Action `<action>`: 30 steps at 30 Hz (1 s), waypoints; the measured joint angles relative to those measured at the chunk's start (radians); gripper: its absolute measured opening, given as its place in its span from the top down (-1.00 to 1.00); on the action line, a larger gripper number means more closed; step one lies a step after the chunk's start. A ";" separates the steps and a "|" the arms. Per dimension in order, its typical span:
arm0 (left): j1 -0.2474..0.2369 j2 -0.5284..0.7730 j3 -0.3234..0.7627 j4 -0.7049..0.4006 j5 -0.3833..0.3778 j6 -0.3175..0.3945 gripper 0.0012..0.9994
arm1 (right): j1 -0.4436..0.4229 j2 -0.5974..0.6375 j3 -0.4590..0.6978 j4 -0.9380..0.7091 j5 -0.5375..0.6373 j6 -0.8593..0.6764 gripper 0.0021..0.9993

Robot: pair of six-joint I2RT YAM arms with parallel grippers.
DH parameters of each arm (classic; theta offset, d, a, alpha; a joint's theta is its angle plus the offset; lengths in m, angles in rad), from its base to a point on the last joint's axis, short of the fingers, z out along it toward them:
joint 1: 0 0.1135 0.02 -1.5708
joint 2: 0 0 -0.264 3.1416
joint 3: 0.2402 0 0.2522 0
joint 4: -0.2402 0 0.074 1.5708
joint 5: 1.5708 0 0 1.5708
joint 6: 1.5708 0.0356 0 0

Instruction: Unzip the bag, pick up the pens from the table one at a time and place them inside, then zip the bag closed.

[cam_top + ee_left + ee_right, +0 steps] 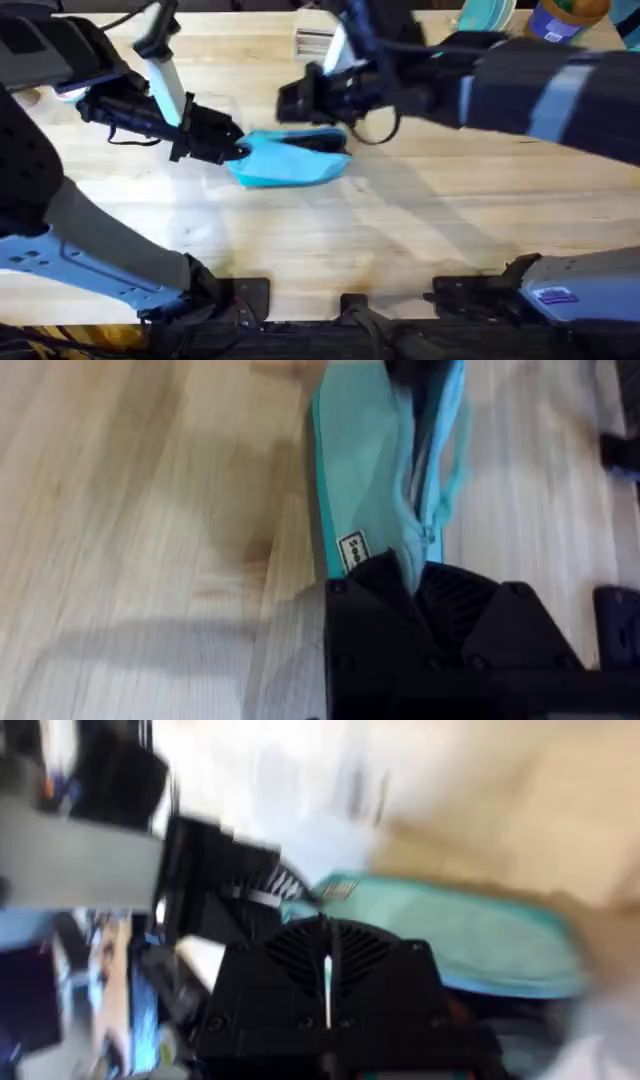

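Note:
The teal-blue bag (290,162) lies on the table (420,240) near the middle, with a dark gap along its far edge. My left gripper (236,147) is shut on the bag's left end. In the left wrist view the fabric (365,450) is pinched between the black fingers (455,605) beside the zipper. My right gripper (305,100) reaches across from the right and hovers just above the bag's far edge. The right wrist view shows the bag (480,935) below it. The pens are out of view.
At the table's back edge stand a pale boxy item (315,42), a teal plate (490,14) and a blue bottle (565,15). The right arm (540,90) spans the back right. Bare wood lies in front of the bag.

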 joint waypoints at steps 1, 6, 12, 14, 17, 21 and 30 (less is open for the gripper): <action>0.005 0.004 0.000 0.004 -0.022 0.000 0.91 | -0.014 -0.011 0.000 -0.007 0.009 -0.015 0.94; 0.021 0.013 0.000 0.007 -0.068 0.000 0.92 | -0.049 -0.044 0.012 -0.046 0.050 -0.086 0.94; 0.021 0.013 0.000 0.007 -0.070 0.000 0.92 | -0.044 -0.044 0.045 -0.123 0.070 -0.199 0.94; 0.021 0.013 0.000 0.007 -0.070 0.000 0.92 | -0.039 -0.046 0.069 -0.153 0.081 -0.227 0.94; 0.021 0.013 0.000 0.007 -0.070 0.000 0.92 | -0.019 -0.060 0.105 -0.184 0.105 -0.276 0.94; 0.021 0.013 0.000 0.007 -0.071 0.000 0.92 | 0.026 -0.104 0.128 -0.197 0.130 -0.347 0.29; 0.021 0.013 0.000 0.007 -0.071 0.000 0.92 | 0.066 -0.134 0.143 -0.229 0.138 -0.414 -0.99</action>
